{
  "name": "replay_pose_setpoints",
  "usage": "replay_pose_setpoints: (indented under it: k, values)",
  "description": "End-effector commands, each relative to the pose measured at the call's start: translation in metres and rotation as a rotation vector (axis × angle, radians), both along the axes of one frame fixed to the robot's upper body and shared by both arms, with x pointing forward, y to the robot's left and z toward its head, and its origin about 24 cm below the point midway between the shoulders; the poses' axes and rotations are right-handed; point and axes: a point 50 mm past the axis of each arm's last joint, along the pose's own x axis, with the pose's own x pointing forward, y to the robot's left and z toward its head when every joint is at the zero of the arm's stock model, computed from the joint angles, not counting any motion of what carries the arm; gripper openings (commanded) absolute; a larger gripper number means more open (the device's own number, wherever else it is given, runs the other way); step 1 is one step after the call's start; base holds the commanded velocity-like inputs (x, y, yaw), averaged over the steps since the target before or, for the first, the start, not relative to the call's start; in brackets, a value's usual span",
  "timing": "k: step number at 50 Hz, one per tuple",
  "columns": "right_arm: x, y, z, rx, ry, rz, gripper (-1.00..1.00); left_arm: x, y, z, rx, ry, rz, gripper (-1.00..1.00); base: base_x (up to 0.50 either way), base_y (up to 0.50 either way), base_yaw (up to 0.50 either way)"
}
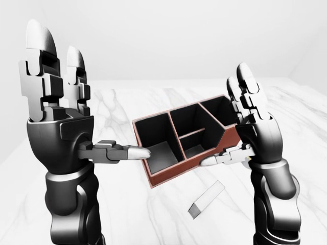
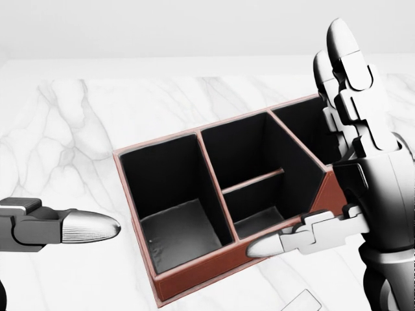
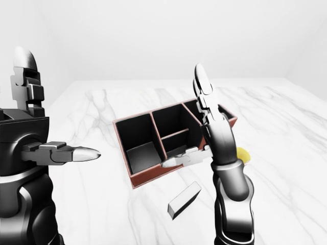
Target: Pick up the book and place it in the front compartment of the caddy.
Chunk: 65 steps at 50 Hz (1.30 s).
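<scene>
Across the left-eye view: left hand (image 1: 61, 127) raised at left, fingers upright and spread, thumb jutting toward the caddy (image 1: 186, 138), gripping nothing. Right hand (image 1: 255, 130) raised at right, fingers apart, empty, thumb overlapping the caddy's near rim. Book (image 1: 207, 199) lying flat on the marble table (image 1: 127, 204), below the caddy, between both arms, untouched.

Over to the head view: caddy compartments dark and bare, only the left thumb tip showing.

Right-eye view: small yellow object (image 3: 244, 154) peeking out behind the right wrist.

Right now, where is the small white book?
In the right-eye view, the white book lies flat on the marble table, below the red caddy, left of the right hand.
</scene>
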Motion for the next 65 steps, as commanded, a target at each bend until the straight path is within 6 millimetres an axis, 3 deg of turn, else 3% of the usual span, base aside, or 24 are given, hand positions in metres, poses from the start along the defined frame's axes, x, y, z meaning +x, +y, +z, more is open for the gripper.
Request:
replay_pose_setpoints:
  k: [1, 20, 49, 65]
  values:
    - [-0.007, 0.006, -0.001, -0.088, 0.001, 0.010, 1.00, -0.001, 0.004, 0.001, 0.011, -0.007, 0.018, 1.00, 0.00, 0.00, 0.00]
    - [-0.025, 0.010, 0.026, -0.268, -0.140, 0.017, 1.00, -0.006, 0.008, 0.007, 0.005, -0.041, 0.027, 1.00, 0.00, 0.00, 0.00]
    - [-0.034, 0.005, 0.014, -0.516, -0.042, -0.059, 1.00, -0.005, 0.009, 0.007, 0.003, -0.040, 0.028, 1.00, 0.00, 0.00, 0.00]
    - [-0.045, 0.000, 0.008, -0.559, 0.011, -0.086, 1.00, -0.004, 0.007, 0.005, 0.002, -0.029, 0.024, 1.00, 0.00, 0.00, 0.00]
